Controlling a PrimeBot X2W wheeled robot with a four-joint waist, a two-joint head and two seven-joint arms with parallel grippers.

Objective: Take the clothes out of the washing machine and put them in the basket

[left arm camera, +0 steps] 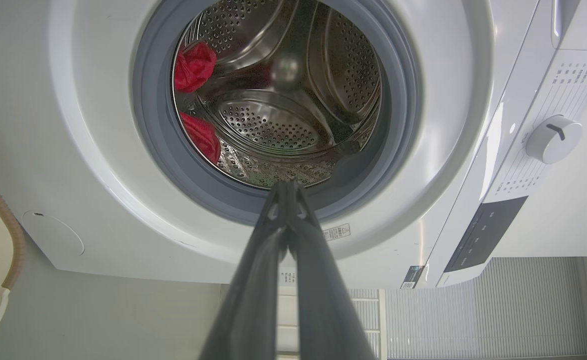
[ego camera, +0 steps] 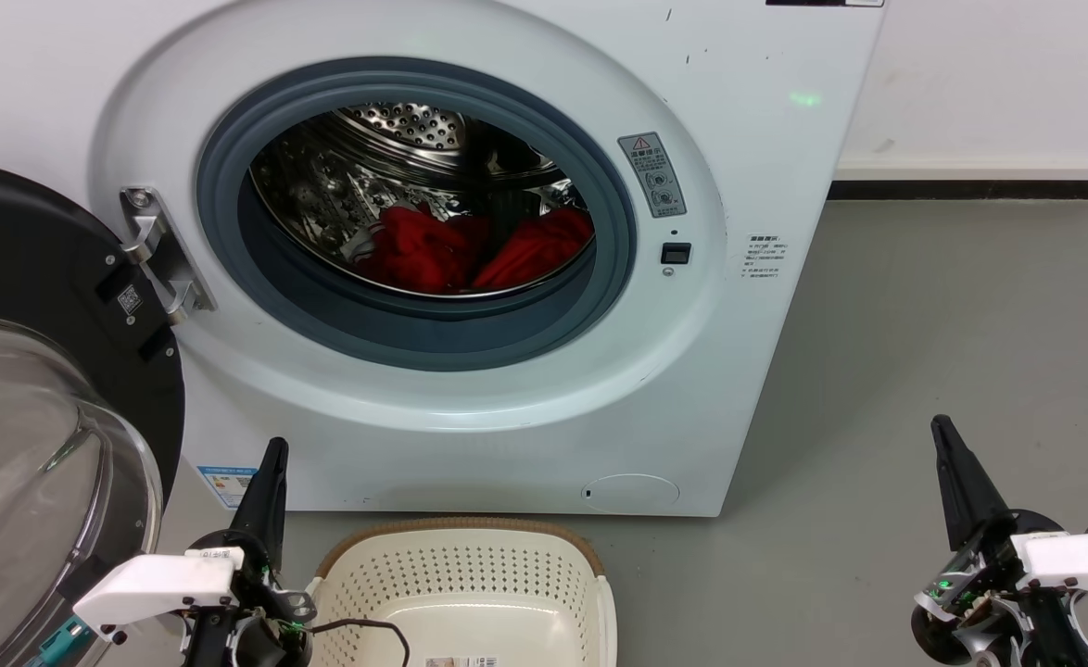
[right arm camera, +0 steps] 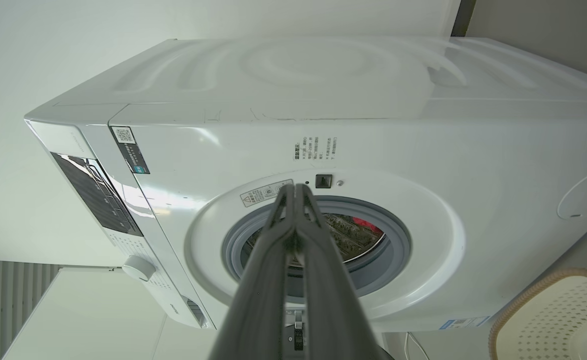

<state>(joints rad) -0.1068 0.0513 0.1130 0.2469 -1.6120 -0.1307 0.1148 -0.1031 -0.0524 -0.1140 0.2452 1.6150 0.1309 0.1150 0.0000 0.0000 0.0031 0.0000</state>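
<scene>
Fingers (left arm camera: 258,280) of the left gripper (ego camera: 274,452) are pressed shut with nothing held between them, and the right gripper (ego camera: 942,428) is closed and empty in the same way. Both are outside the washing machine (ego camera: 766,167), well apart from the clothes (ego camera: 433,255). The clothes are seen as two red heaps at the bottom of the drum (ego camera: 405,120), close behind its front edge. The door (ego camera: 34,278) is swung wide open at the left side of the machine. The basket (ego camera: 461,574) is set on the floor (ego camera: 924,352), just below the machine's front bottom edge, and no clothes are seen in it. So the job is judged to be at its very start.

A few things could go wrong from here. If the fingers are not opened first, the soft cloth would only be poked and pushed deeper into the drum. If an arm is sent in too low or too far to one side, the grey ring (ego camera: 433,338) round the hole could be bumped. The open door could be knocked by the left arm, since it is close by. If only a corner of cloth is pinched, it could be caught on the ring and dropped on the floor beside the basket
</scene>
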